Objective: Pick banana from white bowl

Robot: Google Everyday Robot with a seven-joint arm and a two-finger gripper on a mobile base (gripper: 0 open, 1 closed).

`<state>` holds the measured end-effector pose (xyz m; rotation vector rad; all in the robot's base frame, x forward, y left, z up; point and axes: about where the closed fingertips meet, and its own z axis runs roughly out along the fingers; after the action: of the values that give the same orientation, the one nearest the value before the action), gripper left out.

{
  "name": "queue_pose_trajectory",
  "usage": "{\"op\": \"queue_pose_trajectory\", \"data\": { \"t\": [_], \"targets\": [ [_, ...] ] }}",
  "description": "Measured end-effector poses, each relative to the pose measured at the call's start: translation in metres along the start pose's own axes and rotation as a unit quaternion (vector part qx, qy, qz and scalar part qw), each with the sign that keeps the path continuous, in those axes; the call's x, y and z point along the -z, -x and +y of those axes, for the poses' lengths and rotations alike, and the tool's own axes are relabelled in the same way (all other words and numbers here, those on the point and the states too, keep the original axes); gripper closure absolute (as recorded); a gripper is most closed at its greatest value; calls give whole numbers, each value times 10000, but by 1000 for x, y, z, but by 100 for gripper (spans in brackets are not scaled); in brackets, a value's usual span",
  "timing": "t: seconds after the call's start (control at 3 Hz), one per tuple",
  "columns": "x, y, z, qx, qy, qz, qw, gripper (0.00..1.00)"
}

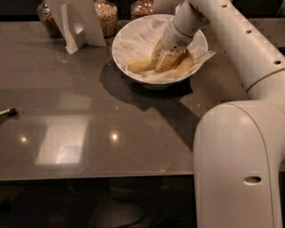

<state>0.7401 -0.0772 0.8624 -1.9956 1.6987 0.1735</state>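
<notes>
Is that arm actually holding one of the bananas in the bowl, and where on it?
It cannot be told. The gripper is down inside the white bowl, among the bananas, and hides its own contact with them.

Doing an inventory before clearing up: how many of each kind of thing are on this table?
Glass jars: 3
White bowl: 1
Banana pieces in the bowl: 3 showing, with the gripper among them
White card stand: 1
Small object at far left: 1
Total: 9
</notes>
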Motion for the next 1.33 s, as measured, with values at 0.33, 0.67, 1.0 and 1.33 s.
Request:
{"op": "queue_pose_trajectory", "data": {
  "t": [0.33, 0.67, 1.0, 1.33],
  "targets": [
    [2, 1, -1, 33, -16, -27, 10000, 85],
    [13, 8, -3, 120, -78, -49, 9999, 100],
    [30, 14, -7, 196, -179, -23, 9996, 100],
    [51, 21, -8, 322, -270, 73, 9991, 100]
  ]
}}
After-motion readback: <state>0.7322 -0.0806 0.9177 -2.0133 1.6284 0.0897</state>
